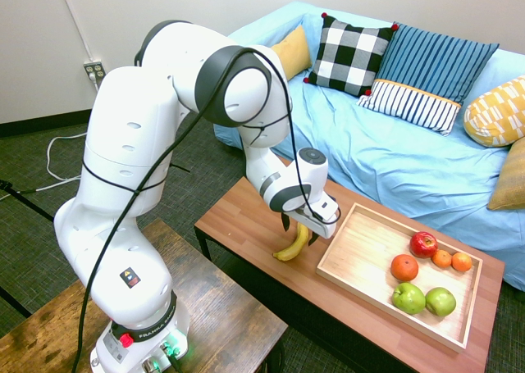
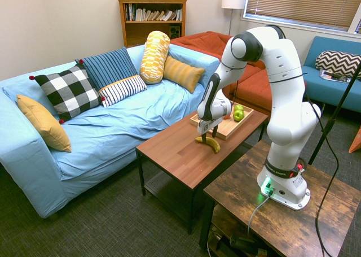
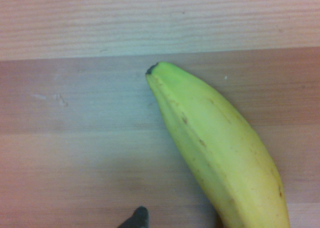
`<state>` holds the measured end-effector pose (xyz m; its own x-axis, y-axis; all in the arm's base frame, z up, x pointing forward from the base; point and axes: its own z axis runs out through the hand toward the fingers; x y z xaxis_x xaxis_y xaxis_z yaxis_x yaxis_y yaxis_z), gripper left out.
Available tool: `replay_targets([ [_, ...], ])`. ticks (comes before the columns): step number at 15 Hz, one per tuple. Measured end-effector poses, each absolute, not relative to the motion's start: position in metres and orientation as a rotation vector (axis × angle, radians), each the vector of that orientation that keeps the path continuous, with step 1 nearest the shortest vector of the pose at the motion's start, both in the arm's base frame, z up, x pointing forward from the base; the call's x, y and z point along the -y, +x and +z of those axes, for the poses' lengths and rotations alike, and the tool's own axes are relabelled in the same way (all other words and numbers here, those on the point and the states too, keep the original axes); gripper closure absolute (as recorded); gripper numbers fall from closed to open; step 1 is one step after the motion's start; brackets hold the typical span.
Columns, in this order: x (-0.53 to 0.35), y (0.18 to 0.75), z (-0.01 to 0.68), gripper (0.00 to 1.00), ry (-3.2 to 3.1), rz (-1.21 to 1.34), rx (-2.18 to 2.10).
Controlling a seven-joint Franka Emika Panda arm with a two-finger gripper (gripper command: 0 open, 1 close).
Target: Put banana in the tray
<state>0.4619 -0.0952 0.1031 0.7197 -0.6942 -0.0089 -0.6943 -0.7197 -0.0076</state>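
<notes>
I see my gripper open at one end of the curved yellow banana. Its other end touches the reddish-brown wooden tabletop, just beside the shallow light-wood tray

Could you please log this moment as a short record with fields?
banana: on the coffee table, just outside the tray's near end, not lifted clear
hand: at the banana's upper end, fingers on either side
tray: holds two green apples, one red apple, three oranges
task: banana not yet in tray
</notes>
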Motion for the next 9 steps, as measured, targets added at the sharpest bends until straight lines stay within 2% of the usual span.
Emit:
replay_targets([
  [1,0.096,0.463,0.099,0.00,-2.903,0.016,-1.174],
  [2,0.096,0.462,0.095,1.00,-2.904,0.023,-1.173],
  [9,0.104,0.461,0.088,1.00,-2.890,0.022,-1.180],
])
